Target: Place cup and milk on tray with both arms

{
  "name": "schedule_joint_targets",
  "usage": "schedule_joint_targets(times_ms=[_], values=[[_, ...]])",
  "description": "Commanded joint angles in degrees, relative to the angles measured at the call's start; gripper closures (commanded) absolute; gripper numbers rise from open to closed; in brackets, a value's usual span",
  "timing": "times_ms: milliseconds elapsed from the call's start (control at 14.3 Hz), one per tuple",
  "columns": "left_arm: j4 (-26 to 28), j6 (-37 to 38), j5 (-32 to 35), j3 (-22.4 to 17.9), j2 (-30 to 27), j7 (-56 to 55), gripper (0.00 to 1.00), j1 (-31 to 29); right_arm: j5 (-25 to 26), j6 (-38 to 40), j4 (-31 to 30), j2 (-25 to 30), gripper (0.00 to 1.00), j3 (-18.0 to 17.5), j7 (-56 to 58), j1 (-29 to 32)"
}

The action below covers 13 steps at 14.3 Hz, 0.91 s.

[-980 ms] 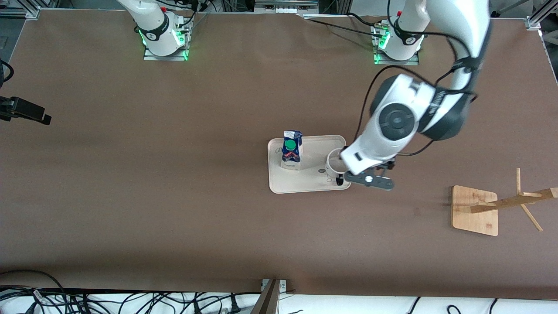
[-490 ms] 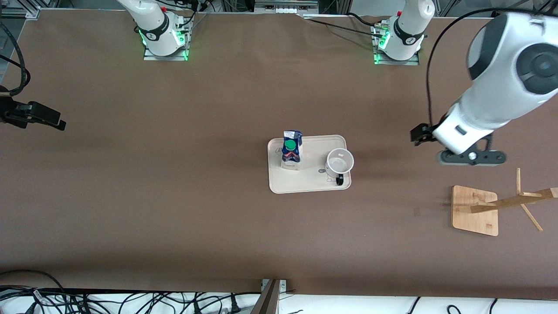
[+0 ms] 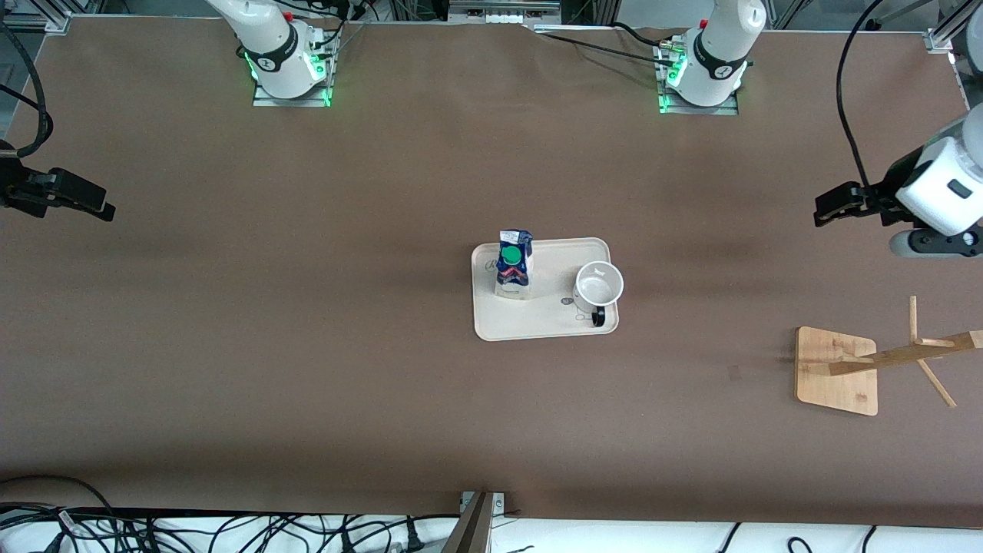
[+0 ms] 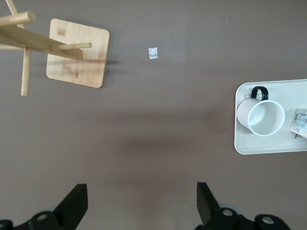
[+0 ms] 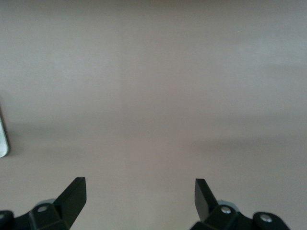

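A cream tray (image 3: 537,326) sits in the middle of the brown counter (image 3: 307,307). The milk carton (image 3: 514,265) stands upright on it toward the right arm's end. The white cup (image 3: 598,286) stands upright on it toward the left arm's end, mouth up, its black handle (image 3: 599,316) pointing toward the front camera. Cup and carton are apart from each other, and neither is held.

Your left pincer (image 4: 141,203) hangs over bare counter at the left arm's end, its fingers (image 4: 76,201) spread wide with nothing between them. Your right pincer (image 5: 140,199) hangs over bare counter at the right arm's end, also spread wide and empty. Both arms are still moving.

A bamboo rack (image 3: 837,371) stands near the left arm's end, nearer the front camera than the tray.

Judging by how things lie, both items look placed. If you must shift them, the cup looks rigid, smooth and breakable, so pinch its rim wall or close on the handle loop. The carton looks light and soft-walled, likely to dent or tip, so take it gently across its flat sides, low on the body.
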<state>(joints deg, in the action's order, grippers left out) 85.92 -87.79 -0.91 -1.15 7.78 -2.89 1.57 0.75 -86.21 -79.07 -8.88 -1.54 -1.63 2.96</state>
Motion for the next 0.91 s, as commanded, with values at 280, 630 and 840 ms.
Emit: schedule_joint_targets(times_ms=[280,630,840], values=[[2.7,-0.9,-1.0,-0.6,-2.2,0.8,0.0,0.4,3.1,-2.8,-7.3,4.4,0.0,0.0,0.2,0.6],[2.3,-2.6,-1.0,-0.4,-2.2,0.6,0.0,0.4,2.8,-2.5,-6.3,3.4,0.0,0.1,0.7,0.5],[2.1,-2.3,-1.0,-0.7,-2.3,0.8,0.0,0.3,2.5,-2.4,-6.2,3.3,0.0,0.1,0.8,0.5]])
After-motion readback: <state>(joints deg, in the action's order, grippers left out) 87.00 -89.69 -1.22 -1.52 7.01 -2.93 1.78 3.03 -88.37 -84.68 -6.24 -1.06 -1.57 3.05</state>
